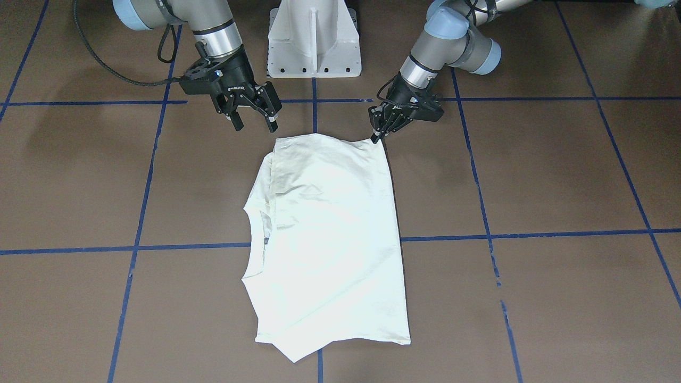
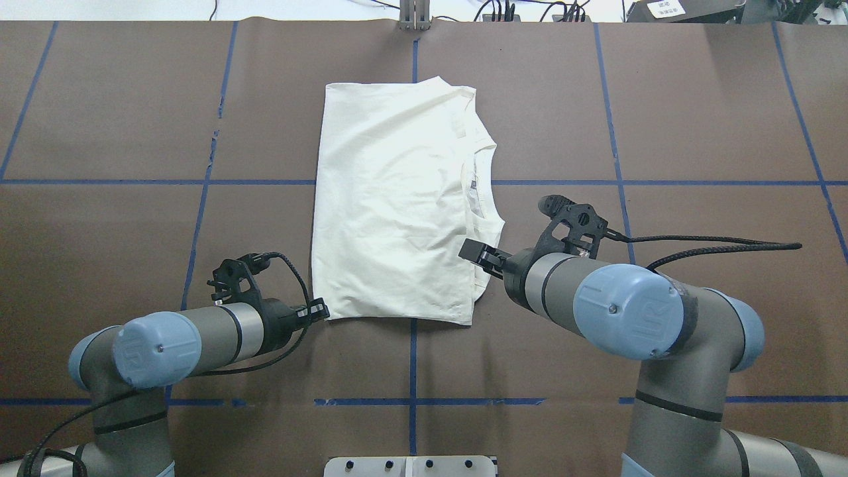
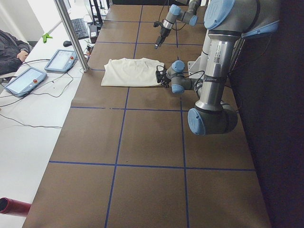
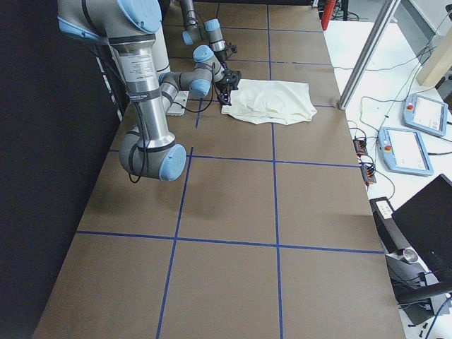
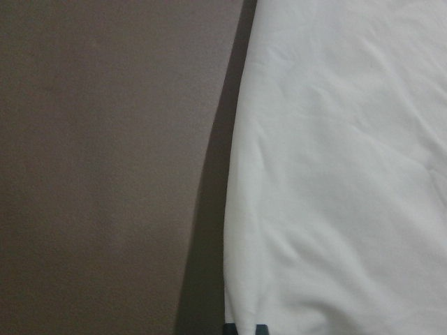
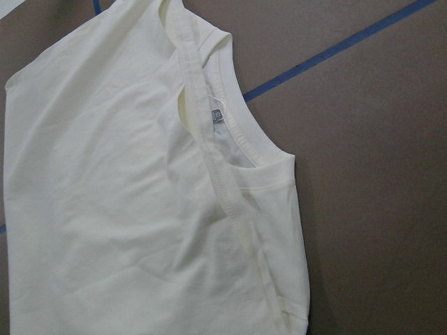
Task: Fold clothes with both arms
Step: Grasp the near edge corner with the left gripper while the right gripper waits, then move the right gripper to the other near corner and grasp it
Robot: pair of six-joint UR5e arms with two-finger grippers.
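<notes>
Cream shirt (image 1: 330, 234) lies folded, plain side up, in the middle of the brown worktop (image 1: 532, 175). I see my right gripper (image 1: 255, 126) above its robot-side edge, jaws apart. My left gripper (image 1: 379, 136) is at the robot-side corner, jaws together.

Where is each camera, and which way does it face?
Front-facing: across the table, facing robot; left arm, right arm, pedestal base.
Overhead: behind robot, down onto the T-shirt; both arms.
Exterior left: table's left end, looking along it; left arm nearest.
Exterior right: right end; right arm nearest.
Left wrist: close over T-shirt's edge; no arm.
Right wrist: above its collar; no arm.
Shared: front-facing and overhead show left gripper, right gripper.
</notes>
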